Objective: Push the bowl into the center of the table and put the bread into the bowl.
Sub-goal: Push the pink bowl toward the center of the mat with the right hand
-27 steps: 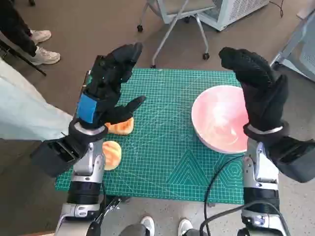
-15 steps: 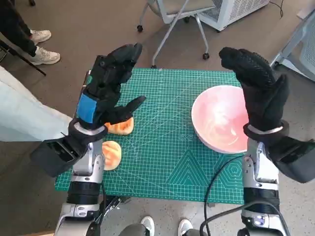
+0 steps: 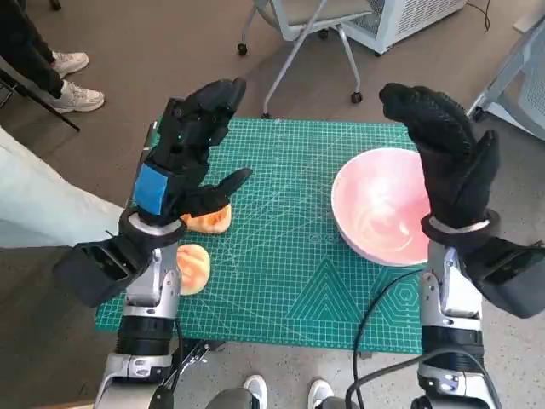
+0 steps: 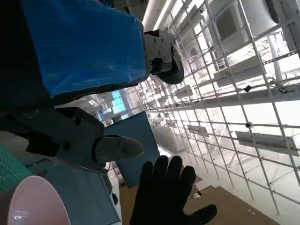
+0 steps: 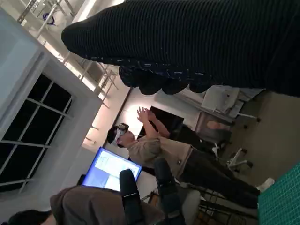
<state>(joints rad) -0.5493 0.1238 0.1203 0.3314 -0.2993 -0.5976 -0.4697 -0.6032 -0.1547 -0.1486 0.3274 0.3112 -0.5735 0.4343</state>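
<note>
Left hand point(image 3: 183, 149): raised at frame left, fingers spread, nothing held.
Right hand point(image 3: 447, 158): raised at frame right, open, empty.
Pale pink round bowl point(image 3: 379, 217): right of centre on the green cutting mat point(image 3: 281, 264).
Two orange-tan bread pieces point(image 3: 194, 266): lower left of the mat.

Pink bowl point(image 3: 381, 207), orange bread point(image 3: 208, 221), green gridded mat point(image 3: 281, 256), blue-taped left hand point(image 3: 183, 149).

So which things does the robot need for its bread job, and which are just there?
For the job:
- round pink bowl, near the table's right edge
- two pale orange bread pieces, near the left edge
- blue-taped black left hand and black-gloved right hand, both raised, holding nothing

Just there:
- green gridded cutting mat
- wheeled chair
- white sneakers
</note>
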